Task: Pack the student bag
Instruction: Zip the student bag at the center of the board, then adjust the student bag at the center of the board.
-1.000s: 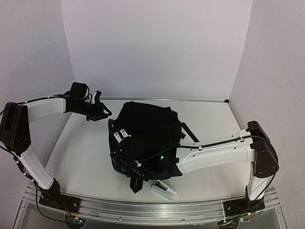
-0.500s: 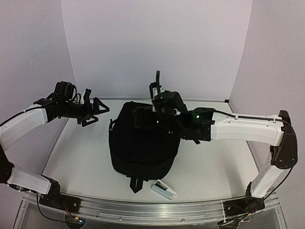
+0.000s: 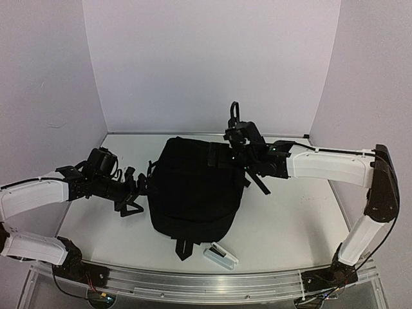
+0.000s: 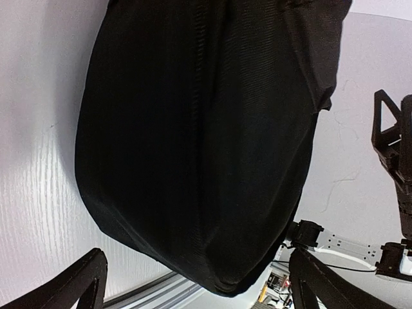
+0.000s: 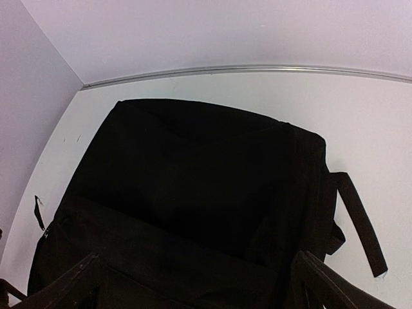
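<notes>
The student bag (image 3: 193,187) is a large black backpack lying flat in the middle of the white table. My left gripper (image 3: 134,192) is open and empty, low beside the bag's left side; the left wrist view shows the bag (image 4: 193,129) filling the frame between the two spread fingers (image 4: 84,283). My right gripper (image 3: 222,158) is open and empty, held over the bag's far right part. The right wrist view looks down on the bag (image 5: 193,206) and a loose black strap (image 5: 360,225) lying on the table.
A small white, clear-lidded case (image 3: 221,256) lies near the table's front edge, just in front of the bag. A black strap (image 3: 257,181) trails off the bag's right side. White walls close the table (image 3: 109,225) at the back and sides.
My left gripper has come down from the back left to the bag's left side. My right arm has swung from the bag's near end to its far right. The bag's top now lies closed.
</notes>
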Robot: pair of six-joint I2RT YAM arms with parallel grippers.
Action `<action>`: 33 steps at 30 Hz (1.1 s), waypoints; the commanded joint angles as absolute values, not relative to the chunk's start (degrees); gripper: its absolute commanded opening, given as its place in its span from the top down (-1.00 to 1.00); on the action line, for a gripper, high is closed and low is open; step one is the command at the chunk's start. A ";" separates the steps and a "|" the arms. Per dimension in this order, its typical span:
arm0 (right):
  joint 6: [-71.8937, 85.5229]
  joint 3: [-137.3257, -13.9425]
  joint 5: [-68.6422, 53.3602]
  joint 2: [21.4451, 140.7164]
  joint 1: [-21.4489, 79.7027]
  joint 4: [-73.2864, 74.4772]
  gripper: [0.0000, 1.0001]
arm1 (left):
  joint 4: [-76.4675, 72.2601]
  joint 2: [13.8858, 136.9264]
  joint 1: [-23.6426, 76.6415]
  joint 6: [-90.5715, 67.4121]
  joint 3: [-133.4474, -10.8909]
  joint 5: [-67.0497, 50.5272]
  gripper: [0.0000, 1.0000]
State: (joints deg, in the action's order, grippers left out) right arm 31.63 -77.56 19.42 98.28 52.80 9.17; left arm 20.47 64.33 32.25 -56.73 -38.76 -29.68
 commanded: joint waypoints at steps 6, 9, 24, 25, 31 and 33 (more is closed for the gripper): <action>35.11 -76.24 20.63 95.50 52.65 8.44 -0.97 | 9.63 68.85 32.95 -58.52 -37.80 -37.43 -0.32; 35.80 -75.40 21.03 94.86 52.60 8.47 -0.97 | 11.79 68.93 32.77 -57.07 -38.27 -35.52 0.35; 37.79 -67.59 19.59 88.73 52.62 8.49 -0.97 | 23.72 80.64 13.37 -32.53 -57.22 -26.86 1.00; 38.14 -67.01 19.37 88.32 52.63 8.46 -0.97 | 23.31 83.45 12.22 -30.91 -60.28 -27.35 1.00; 40.51 -64.29 16.51 85.99 52.58 7.96 -0.96 | 22.85 104.57 7.50 -22.42 -81.90 -29.91 1.00; 40.96 -63.85 15.01 85.46 52.37 7.56 -0.97 | 25.56 110.65 6.95 -19.81 -90.27 -29.84 0.86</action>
